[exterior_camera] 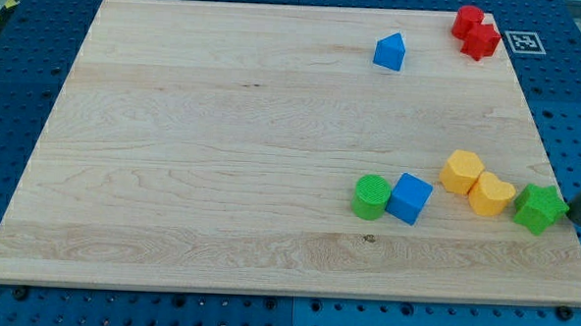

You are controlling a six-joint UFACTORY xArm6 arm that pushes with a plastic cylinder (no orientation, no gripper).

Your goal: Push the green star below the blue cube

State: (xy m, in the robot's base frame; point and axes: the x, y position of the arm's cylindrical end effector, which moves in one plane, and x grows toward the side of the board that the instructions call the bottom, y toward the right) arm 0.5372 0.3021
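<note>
On the wooden board, the blue cube sits lower right of centre; the green star lies well right of it at the board's edge, my tip just beside the star's right; no jaws here.

**Blocks on the wooden surface**

A pale wooden surface is seen. On it are placed a green cylinder, blue cube, two yellow blocks, green star, blue wedge and two red blocks.
</note>
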